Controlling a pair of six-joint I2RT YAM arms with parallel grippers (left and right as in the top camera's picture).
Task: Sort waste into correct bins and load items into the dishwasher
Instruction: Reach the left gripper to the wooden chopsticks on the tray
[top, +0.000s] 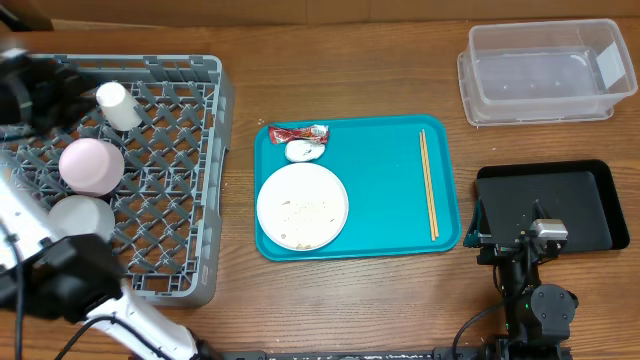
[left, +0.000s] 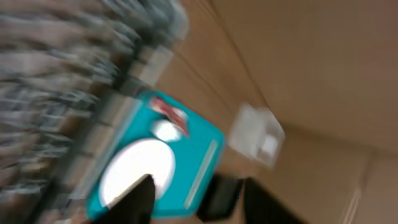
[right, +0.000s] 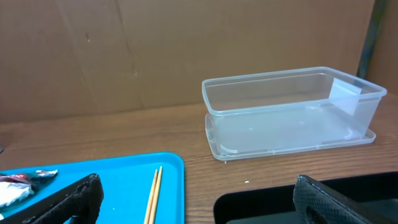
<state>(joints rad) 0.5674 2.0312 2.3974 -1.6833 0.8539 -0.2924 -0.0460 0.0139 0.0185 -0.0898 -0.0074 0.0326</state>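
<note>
The grey dishwasher rack (top: 190, 170) at the left holds a white cup (top: 118, 105), an upturned bowl (top: 92, 165) and a small white dish (top: 82, 218). My left gripper (top: 72, 95) hovers just left of the cup. In the blurred left wrist view its fingers (left: 140, 202) stand apart with nothing between them. On the teal tray (top: 380, 160) lie the red wrapper (top: 298, 133), the white scrap (top: 303, 151), the plate (top: 302, 207) with rice grains and the chopsticks (top: 429, 183). My right gripper (top: 508, 225) stands open and empty between the chopsticks (right: 153, 196) and the black tray (right: 261, 205).
The clear tub (top: 545, 70) stands at the back right, also visible as a clear tub (right: 289, 112) ahead of my right gripper. The black tray (top: 570, 205) lies right of the teal tray. A cardboard wall rises behind the table.
</note>
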